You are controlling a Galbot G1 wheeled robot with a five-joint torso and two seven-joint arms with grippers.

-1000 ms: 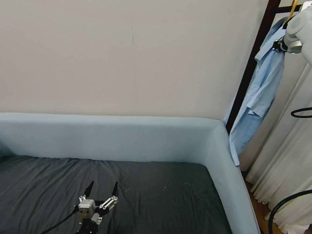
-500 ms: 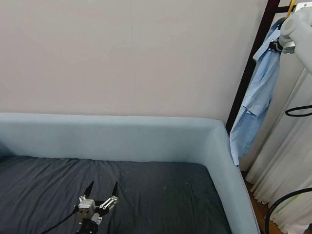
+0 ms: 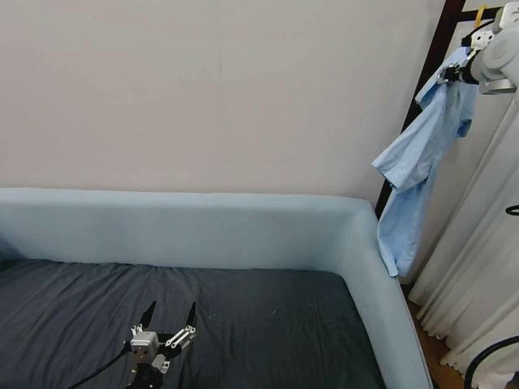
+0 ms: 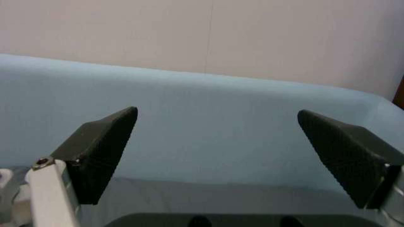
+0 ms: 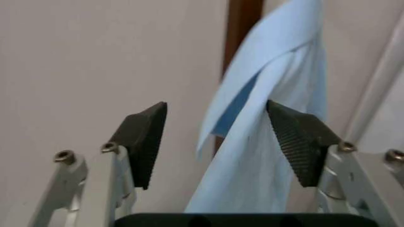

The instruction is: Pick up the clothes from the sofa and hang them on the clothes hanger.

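Hanging from the dark clothes hanger [image 3: 420,101] just beyond the sofa [image 3: 203,231] arm, the light blue shirt [image 3: 415,162] drapes downward. The right end effector [image 5: 216,106], high above that sofa arm, is spread, with shirt fabric between its fingers. The left end effector [image 3: 172,309] hovers spread over the sofa seat.
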